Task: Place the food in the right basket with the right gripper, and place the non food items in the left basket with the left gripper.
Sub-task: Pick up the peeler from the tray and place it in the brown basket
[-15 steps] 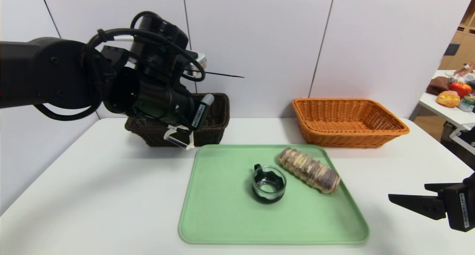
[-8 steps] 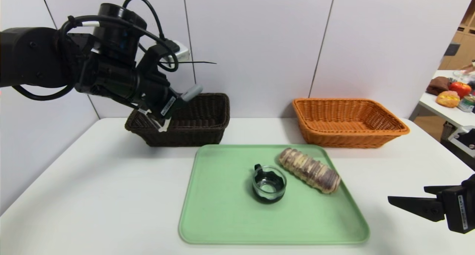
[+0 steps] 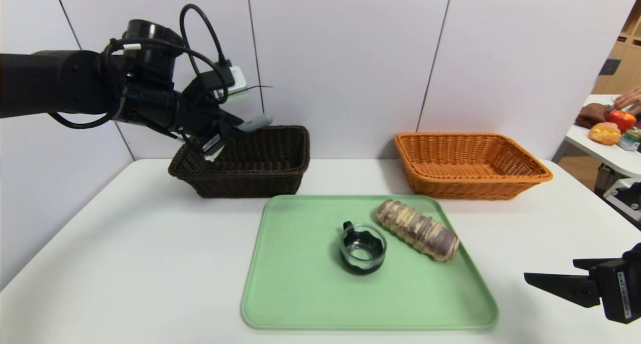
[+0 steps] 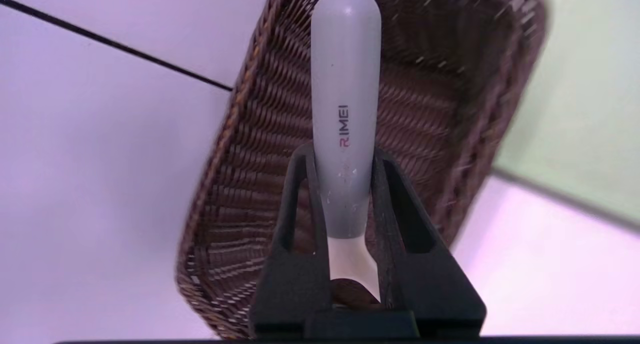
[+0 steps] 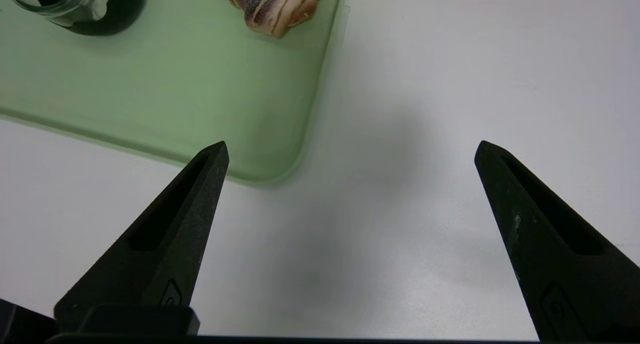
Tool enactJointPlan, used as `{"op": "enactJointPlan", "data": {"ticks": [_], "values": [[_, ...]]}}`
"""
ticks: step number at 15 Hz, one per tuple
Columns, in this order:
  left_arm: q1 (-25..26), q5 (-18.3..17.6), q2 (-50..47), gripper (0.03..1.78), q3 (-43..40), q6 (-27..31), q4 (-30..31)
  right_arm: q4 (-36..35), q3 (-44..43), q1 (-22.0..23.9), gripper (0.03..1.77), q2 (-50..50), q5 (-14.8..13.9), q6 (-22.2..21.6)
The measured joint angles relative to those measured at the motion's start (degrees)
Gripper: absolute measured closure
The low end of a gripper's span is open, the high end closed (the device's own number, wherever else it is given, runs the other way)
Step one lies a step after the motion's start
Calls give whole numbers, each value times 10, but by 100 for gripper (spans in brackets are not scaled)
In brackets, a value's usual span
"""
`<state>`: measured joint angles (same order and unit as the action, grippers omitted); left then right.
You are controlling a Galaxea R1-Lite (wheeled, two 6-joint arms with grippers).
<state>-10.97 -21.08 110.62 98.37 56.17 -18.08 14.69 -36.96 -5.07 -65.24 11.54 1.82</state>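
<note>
Left arm: matte black, cylindrical links, looping black cables, a white connector block near the wrist. Left gripper and right gripper: black, tapered, pointed fingers with recessed slots. White label on the right gripper body.

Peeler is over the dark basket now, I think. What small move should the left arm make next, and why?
Probably lower a little, then open. The left gripper is shut on the peeler by its grey handle, held above the near-left part of the dark brown basket, so a release should drop it inside. The right gripper waits open beside the green tray.
</note>
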Motion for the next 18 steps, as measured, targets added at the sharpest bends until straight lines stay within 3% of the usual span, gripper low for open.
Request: {"op": "enactJointPlan", "data": {"ticks": [2, 10, 18], "values": [[16, -3, 32, 152, 32, 34, 1, 0, 4, 0, 10, 0, -1, 0], [26, -2, 133, 152, 124, 55, -7, -2, 6, 1, 10, 0, -1, 0], [27, -3, 167, 152, 141, 46, -18, -3, 5, 1, 10, -2, -3, 0]]}}
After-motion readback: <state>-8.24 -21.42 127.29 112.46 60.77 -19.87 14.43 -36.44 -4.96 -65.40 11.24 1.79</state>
